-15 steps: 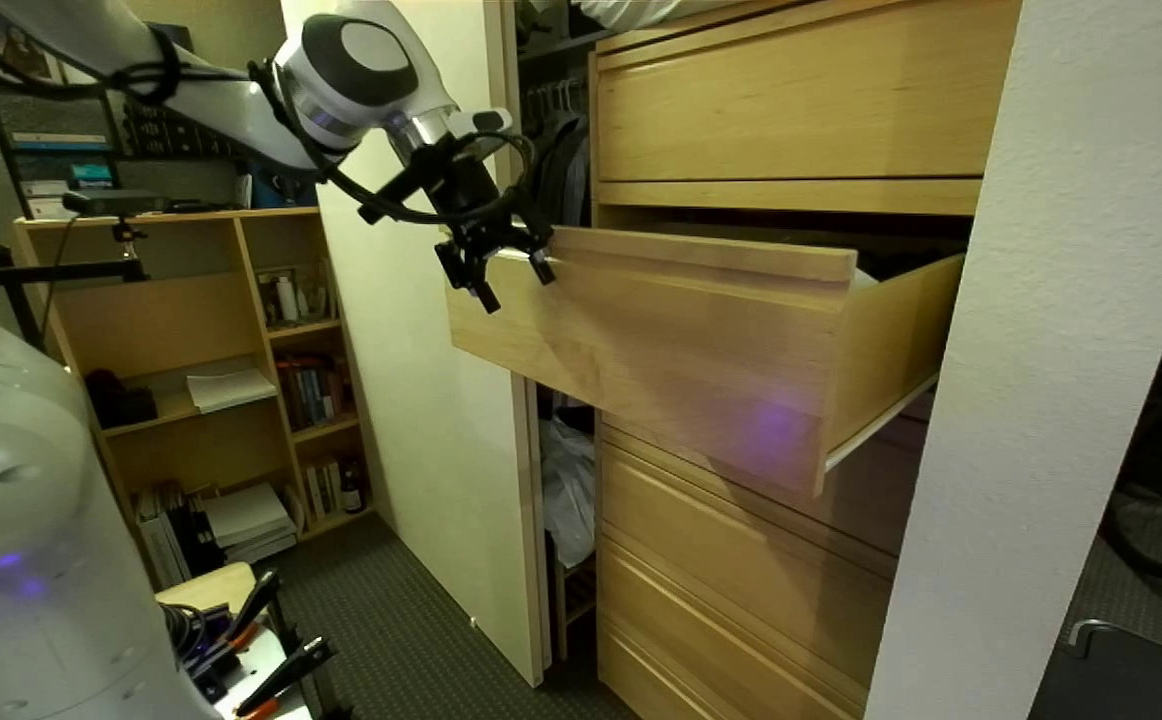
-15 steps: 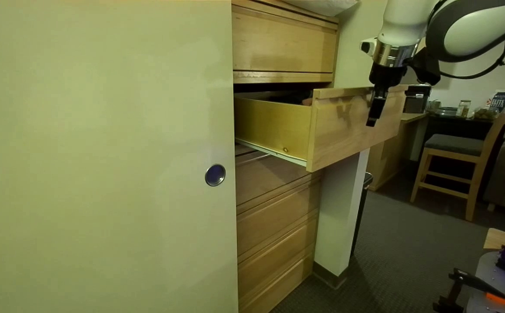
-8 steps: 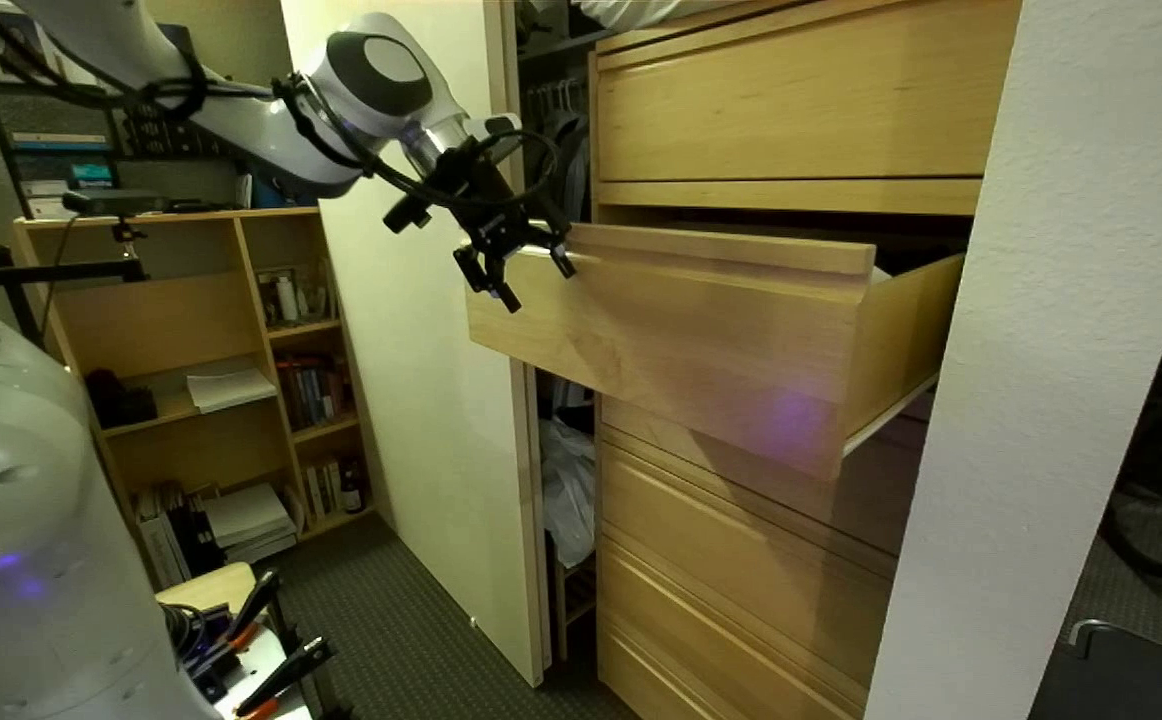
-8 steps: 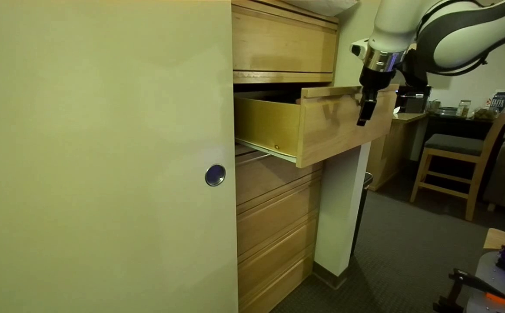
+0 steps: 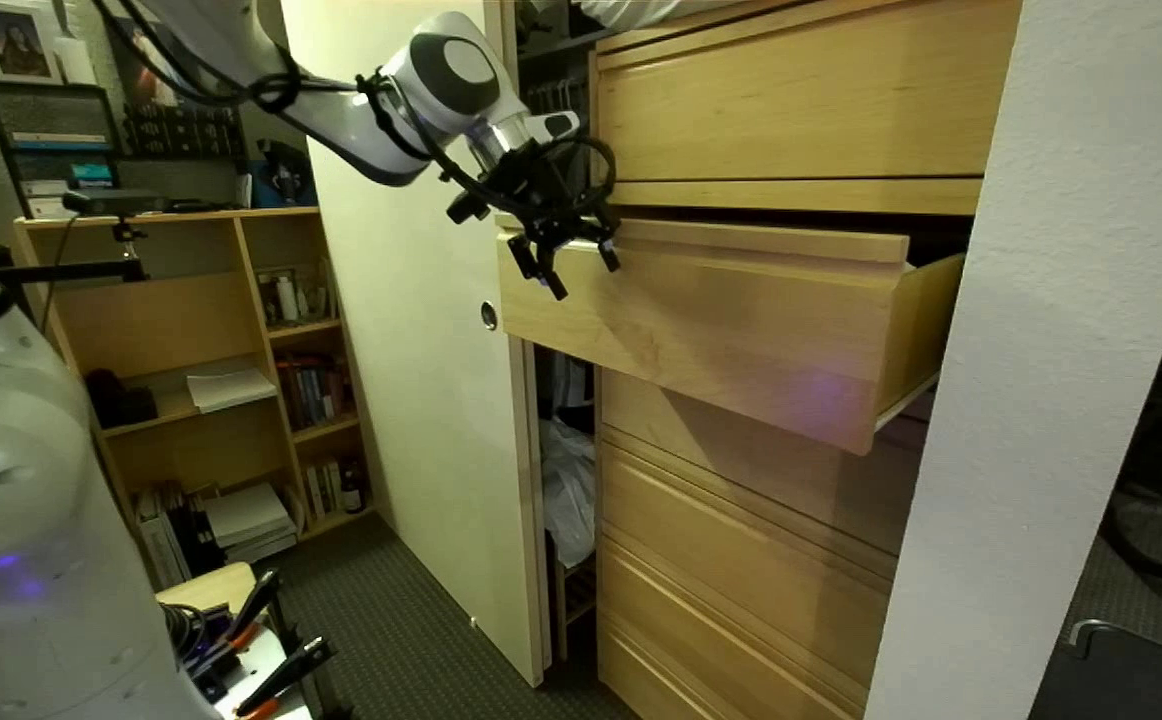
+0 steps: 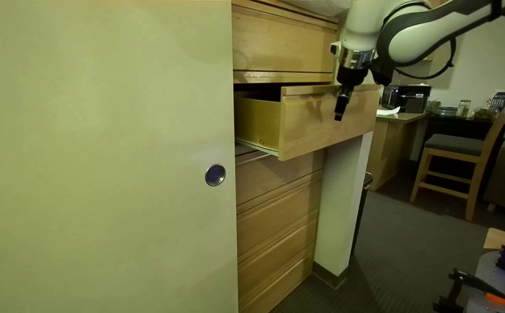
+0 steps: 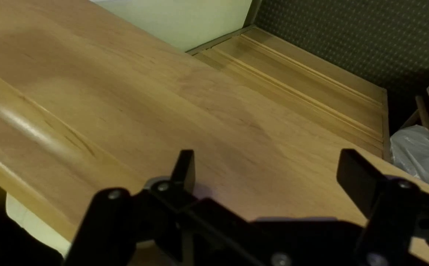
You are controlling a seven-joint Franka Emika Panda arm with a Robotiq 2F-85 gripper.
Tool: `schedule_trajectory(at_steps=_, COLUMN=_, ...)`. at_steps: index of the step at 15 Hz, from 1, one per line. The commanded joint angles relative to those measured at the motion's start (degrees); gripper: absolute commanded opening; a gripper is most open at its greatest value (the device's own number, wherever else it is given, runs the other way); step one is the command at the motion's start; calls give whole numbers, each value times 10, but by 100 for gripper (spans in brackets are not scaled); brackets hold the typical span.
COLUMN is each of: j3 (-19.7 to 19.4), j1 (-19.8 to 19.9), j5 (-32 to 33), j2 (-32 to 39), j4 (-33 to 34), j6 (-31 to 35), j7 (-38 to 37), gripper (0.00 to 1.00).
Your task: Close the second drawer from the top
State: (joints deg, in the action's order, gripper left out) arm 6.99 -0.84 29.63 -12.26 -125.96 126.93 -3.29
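Observation:
The second drawer from the top is light wood with a plain flat front (image 5: 731, 330). It stands partly pulled out of the chest, and shows also in an exterior view (image 6: 309, 130). Its front fills much of the wrist view (image 7: 133, 99). My gripper (image 5: 585, 277) is at the upper part of that front, toward its end near the sliding door. The gripper (image 7: 268, 162) is open, its fingers wide apart with nothing between them. It appears to press against the front, but the exact contact is hidden. The drawer's contents are mostly hidden.
The closed top drawer (image 5: 791, 100) is above, and closed lower drawers (image 5: 721, 520) are below. A pale sliding door (image 5: 421, 350) stands beside the chest, and a white wall post (image 5: 1031, 350) on its other side. A plastic bag (image 5: 569, 490) hangs behind the door's edge.
The drawer has slid further into the chest, though it still sticks out. My gripper has moved with it toward the chest, staying open at its front.

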Motion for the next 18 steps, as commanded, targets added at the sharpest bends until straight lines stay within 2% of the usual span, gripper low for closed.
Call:
schedule_trajectory(at_steps=1, j3=-10, j1=3, j5=-7, j2=78, j4=87, j6=-11, j7=-16, gripper=100)
schedule_trajectory(at_steps=18, j3=-58, j1=-44, j5=-9, j2=345, j4=431, j6=-57, j7=-10, gripper=100)
